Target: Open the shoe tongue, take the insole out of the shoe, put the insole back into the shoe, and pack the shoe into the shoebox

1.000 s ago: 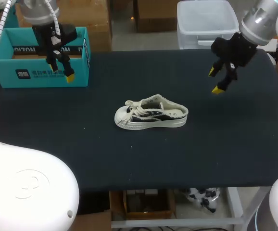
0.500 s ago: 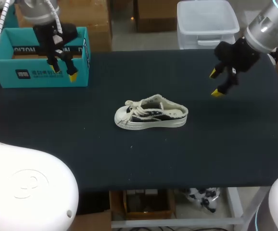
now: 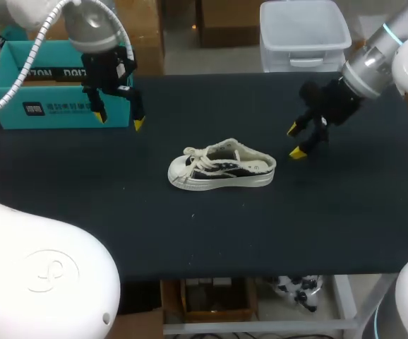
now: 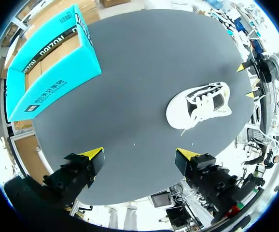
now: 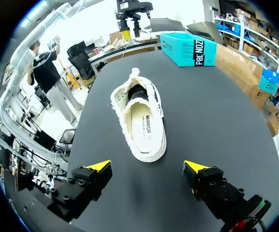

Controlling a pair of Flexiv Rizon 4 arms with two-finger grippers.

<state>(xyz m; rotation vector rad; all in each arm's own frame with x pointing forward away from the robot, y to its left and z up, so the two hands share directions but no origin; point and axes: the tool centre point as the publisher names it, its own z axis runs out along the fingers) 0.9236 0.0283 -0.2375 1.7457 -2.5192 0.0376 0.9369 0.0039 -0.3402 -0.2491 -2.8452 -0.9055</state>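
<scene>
The right fingers (image 3: 298, 151) stand wide apart and hold nothing. They hang low over the desk (image 3: 190, 233), just beside the heel of the shoe (image 3: 222, 166). In the right wrist view the shoe (image 5: 139, 121) lies straight ahead of these fingers, heel nearest and toe farthest, so its long axis runs away from them across the line between the two tips. The opening faces up, and the pale insole (image 5: 143, 129) is visible inside, lying flat. The tongue is not yet pulled open, as far as I can judge, and the white laces (image 3: 198, 152) rest loose over the front.

The left fingers (image 3: 138, 123) are also apart and hold nothing. They hang in front of the near corner of the teal shoebox (image 3: 56, 106), well apart from the toe. The right arm is therefore clearly the nearer one, and I judge the first step is only about to start.

The shoebox stands open at the far left of the desk, and the shoe is not in it.
</scene>
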